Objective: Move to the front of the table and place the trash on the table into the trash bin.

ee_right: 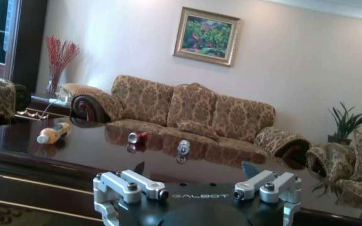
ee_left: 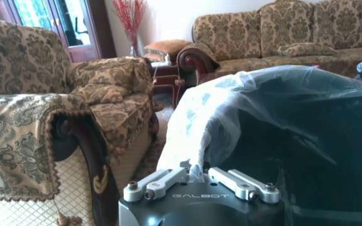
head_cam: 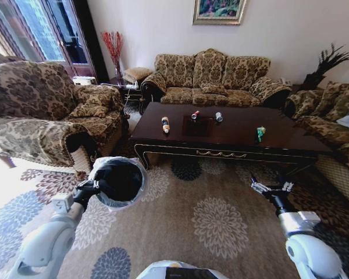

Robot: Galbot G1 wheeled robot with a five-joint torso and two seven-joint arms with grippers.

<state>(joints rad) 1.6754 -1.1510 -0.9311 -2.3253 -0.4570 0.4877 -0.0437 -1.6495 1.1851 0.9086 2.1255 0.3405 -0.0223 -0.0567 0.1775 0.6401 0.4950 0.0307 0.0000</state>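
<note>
Trash bin (head_cam: 118, 181) in left gripper (head_cam: 92, 187)

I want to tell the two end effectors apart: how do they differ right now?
The left end effector is shut on the rim of the trash bin, holding it over the carpet; the right end effector is open and holds nothing. The left is short of the table's left corner, the right nearer its right end. Both are short of the table.

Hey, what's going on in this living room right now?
A two-armed robot stands on the carpet facing the table. Its left gripper is shut on the rim of the trash bin. The right gripper hangs open, holding nothing. A tube, red piece, can and wrapper lie on the table.
</note>
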